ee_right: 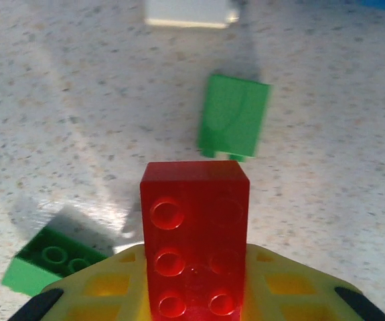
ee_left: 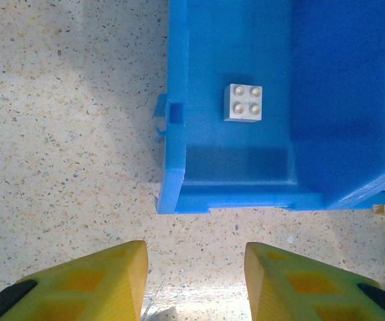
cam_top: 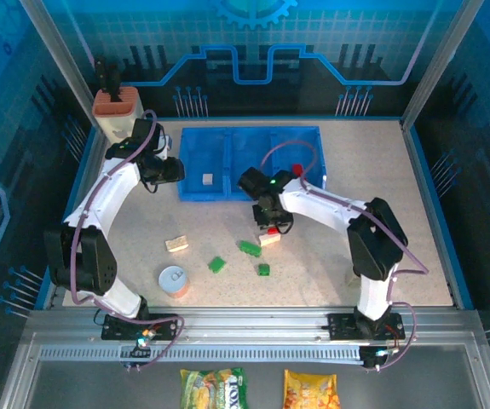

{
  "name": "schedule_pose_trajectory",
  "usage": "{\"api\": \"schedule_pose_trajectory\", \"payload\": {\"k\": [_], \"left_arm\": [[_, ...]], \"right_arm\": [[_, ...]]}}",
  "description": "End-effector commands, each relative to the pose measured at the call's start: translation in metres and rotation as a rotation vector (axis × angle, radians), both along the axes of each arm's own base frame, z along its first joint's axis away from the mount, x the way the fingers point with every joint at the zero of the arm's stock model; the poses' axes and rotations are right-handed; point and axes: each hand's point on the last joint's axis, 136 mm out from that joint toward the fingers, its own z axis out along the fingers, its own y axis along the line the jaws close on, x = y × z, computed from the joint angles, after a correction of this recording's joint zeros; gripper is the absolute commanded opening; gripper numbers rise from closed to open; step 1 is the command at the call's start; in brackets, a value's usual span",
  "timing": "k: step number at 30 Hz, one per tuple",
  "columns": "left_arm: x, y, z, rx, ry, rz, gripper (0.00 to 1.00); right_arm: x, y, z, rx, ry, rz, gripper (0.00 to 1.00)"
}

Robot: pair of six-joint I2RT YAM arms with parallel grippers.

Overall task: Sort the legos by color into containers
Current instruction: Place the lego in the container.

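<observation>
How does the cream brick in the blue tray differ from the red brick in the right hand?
The cream brick is square with four studs; the red brick is longer, showing more. The cream brick lies loose, studs up, in the left compartment of the blue tray; the red brick is clamped in the right hand over the table. Both are studded plastic bricks.

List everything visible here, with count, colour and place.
Translucent plastic three-compartment tray: one, blue, table's far middle.
Cream plastic bricks: four, cream, one in tray's left compartment, three loose.
Green plastic bricks: four, green, loose on table.
Red plastic bricks: two, red, one in right compartment, one gripped.
Round can: one, white-topped, near left.
Block holder: one, beige, orange top, far left.
Snack bags: two, yellowish, beyond the near rail.
Left gripper: yellow, open, beside tray.
Right gripper: yellow, shut on red brick.
</observation>
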Motion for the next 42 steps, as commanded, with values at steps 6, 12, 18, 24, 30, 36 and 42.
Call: {"api": "schedule_pose_trajectory", "payload": {"k": [6,12,18,24,30,36,42], "left_arm": [[-0.002,0.001,0.0,-0.014,0.007,-0.008,0.43],[-0.002,0.002,0.003,-0.015,0.0,-0.005,0.43],[-0.002,0.002,0.004,-0.021,-0.002,-0.005,0.43],[-0.002,0.003,0.006,-0.021,-0.009,-0.003,0.43],[-0.002,0.002,0.005,-0.025,-0.005,-0.004,0.43],[-0.003,0.003,0.005,-0.024,-0.004,-0.002,0.44],[-0.003,0.001,0.003,-0.033,-0.001,-0.002,0.44]], "right_arm": [[0.016,-0.039,0.018,-0.009,-0.017,-0.009,0.31],[0.039,-0.053,0.032,-0.003,-0.043,-0.019,0.31],[0.069,-0.064,0.042,0.015,-0.071,-0.023,0.31],[0.104,-0.072,0.051,0.033,-0.098,-0.025,0.31],[0.137,-0.075,0.049,0.06,-0.12,-0.021,0.31],[0.171,-0.065,0.038,0.143,-0.135,-0.008,0.31],[0.203,-0.058,0.024,0.206,-0.142,-0.009,0.31]]}}
